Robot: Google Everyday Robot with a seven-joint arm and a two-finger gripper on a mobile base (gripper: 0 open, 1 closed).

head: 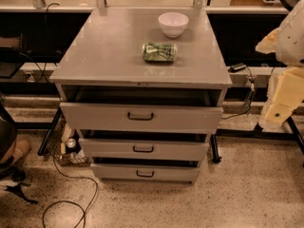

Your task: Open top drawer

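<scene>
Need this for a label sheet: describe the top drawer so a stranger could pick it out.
Find the grey cabinet with a bowl and can on top; the end effector hangs to its right, apart from it. The top drawer sits just under the cabinet's top, pulled out a little. It is the widest and tallest-fronted of three, above two narrower drawers.
</scene>
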